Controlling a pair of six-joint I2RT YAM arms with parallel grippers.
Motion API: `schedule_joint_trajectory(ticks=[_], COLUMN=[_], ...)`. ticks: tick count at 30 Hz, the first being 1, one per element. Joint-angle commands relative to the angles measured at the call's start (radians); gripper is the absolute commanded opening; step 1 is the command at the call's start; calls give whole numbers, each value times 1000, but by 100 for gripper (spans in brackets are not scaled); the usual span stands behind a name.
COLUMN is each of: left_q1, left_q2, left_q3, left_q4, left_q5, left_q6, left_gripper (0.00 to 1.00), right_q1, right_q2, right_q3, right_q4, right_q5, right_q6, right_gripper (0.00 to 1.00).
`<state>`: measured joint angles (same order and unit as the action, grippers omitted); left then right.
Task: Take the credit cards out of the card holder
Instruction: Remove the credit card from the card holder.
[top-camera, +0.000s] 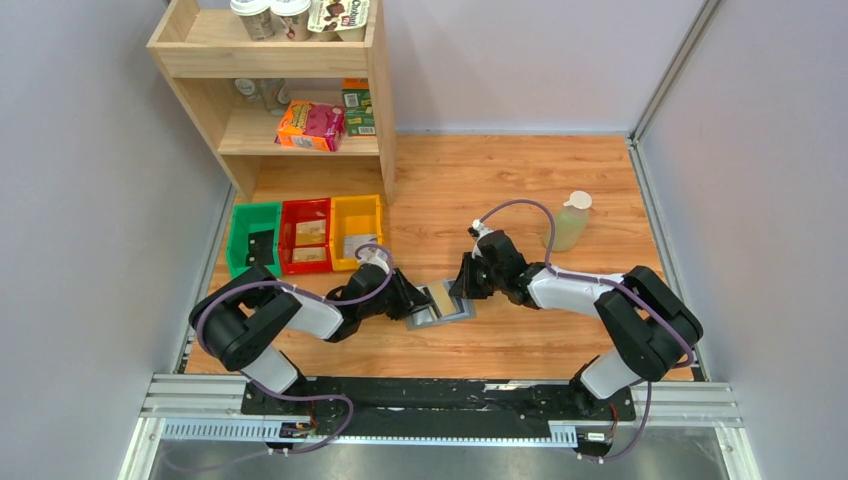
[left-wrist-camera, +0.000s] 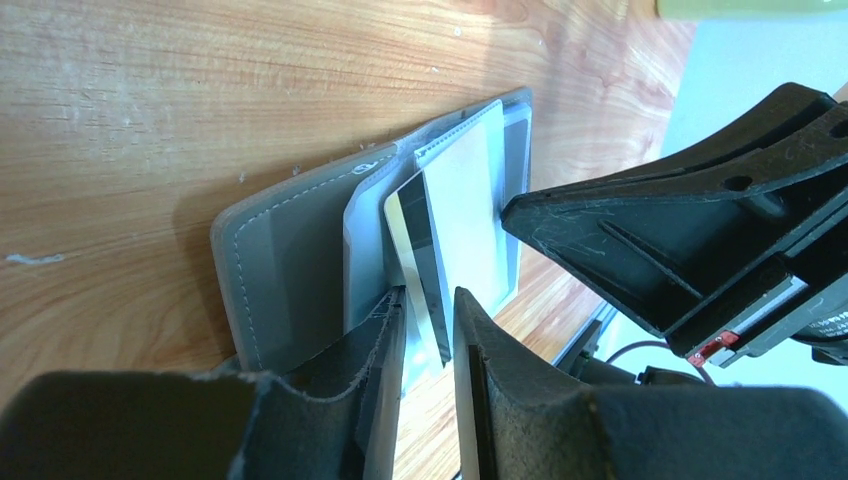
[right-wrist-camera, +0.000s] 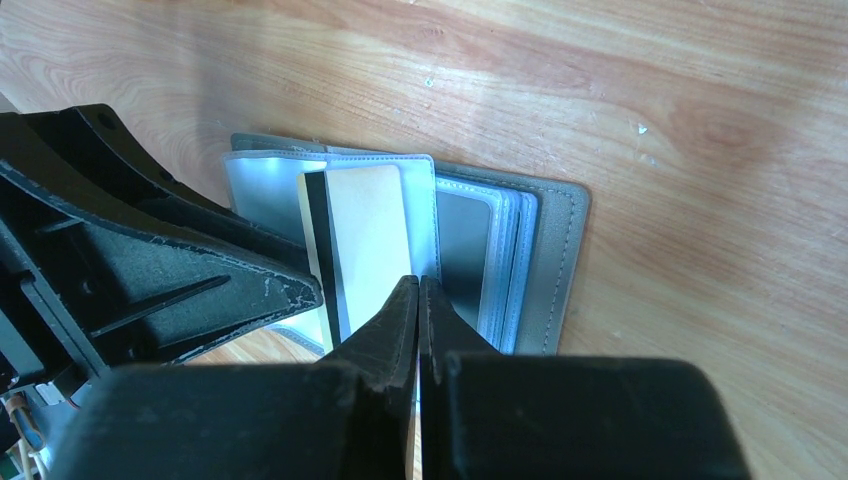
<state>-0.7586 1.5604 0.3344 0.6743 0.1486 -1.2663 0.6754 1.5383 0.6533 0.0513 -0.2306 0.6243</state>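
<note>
My left gripper (left-wrist-camera: 428, 318), released, straddles the credit card (left-wrist-camera: 455, 220) jutting from the open card holder (left-wrist-camera: 290, 270). My right gripper (right-wrist-camera: 418, 290), clenched empty, rests on the holder from the right.

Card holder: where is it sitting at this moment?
In the top external view the card holder lies open mid-table between the left hand and the right hand, nearer the arm bases than the yellow bin.

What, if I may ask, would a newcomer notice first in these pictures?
The grey card holder lies open mid-table, a black-striped tan card sticking out of its slot. The left pincer straddles that card's end, jaws apart; the right pincer, shut, has its tip at the pocket edge.
</note>
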Motion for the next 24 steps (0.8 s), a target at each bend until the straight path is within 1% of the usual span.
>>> schedule_joint_trajectory(ticks=[1,5,6,7,11,16,21,24], left_q1=[2,4,2,2,2,2,2,2], left_q2=[35,41,38,33,24,-19,-104,-109], left_q3=[-11,-35,-40,-47,-58,-98,-121,-114], left_q4=[65,105,111,119,136,168,65,50], left_q5=[-4,-27,-33,-38,-47,-86,-98,-93], left_q6=[-22,-33,-34,-36,-28,-33,-15,-7], left_gripper=[31,25,20,17,0,0,0,0], right_q1=[-2,-2,-2,-2,-2,-8,-14,-17], right_q2=[37,29,29,31,31,29,29,28], right_q3=[-30,-38,-40,-40,-41,-46,-47,-46], right_q4=[-73,-62,-62,-61,-61,-62,-59,-61], right_q5=[28,22,22,22,20,24,25,25], right_q6=[-20,-14,-15,-15,-14,-14,-14,-14], right_gripper=[0,0,0,0,0,0,0,0])
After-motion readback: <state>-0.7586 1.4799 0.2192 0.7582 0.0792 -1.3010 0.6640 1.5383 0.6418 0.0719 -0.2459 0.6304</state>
